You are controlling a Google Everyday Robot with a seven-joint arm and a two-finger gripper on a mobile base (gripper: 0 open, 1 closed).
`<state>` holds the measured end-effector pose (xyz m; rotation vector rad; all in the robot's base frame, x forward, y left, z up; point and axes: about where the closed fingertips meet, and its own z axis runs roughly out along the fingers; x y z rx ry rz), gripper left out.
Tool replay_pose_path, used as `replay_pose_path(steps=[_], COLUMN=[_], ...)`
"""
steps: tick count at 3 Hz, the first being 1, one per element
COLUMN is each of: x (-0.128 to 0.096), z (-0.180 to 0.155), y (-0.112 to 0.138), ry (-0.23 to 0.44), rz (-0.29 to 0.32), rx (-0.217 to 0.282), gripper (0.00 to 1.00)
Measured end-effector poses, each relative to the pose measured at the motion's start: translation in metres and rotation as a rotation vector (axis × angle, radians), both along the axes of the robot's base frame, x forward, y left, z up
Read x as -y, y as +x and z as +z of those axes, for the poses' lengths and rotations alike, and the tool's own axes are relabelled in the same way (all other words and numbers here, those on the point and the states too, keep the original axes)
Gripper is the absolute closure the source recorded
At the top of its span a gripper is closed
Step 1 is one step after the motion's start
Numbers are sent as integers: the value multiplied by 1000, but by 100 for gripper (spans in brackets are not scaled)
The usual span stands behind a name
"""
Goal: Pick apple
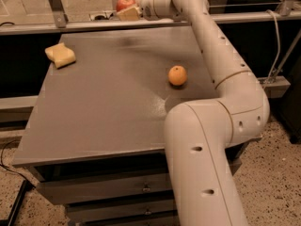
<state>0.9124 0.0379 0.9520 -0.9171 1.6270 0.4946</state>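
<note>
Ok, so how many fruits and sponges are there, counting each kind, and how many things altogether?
Apples: 1, the apple, held up in the gripper over the far edge of the table.
Oranges: 1, the orange, sitting on the table beside the arm.
Sponges: 1, the sponge, yellow, near the table's far left corner.
Total: 3 things.
</note>
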Motion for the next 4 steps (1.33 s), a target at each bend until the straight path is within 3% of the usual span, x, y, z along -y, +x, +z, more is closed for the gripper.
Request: replay_pose_path(steps=[1, 3, 4], x=[24, 72, 73], z=[27, 35, 29], y=[-38, -95, -104], ry=[22, 51, 43], rz=[100, 236, 269], rx=[13, -8, -28], gripper=[100, 100, 100])
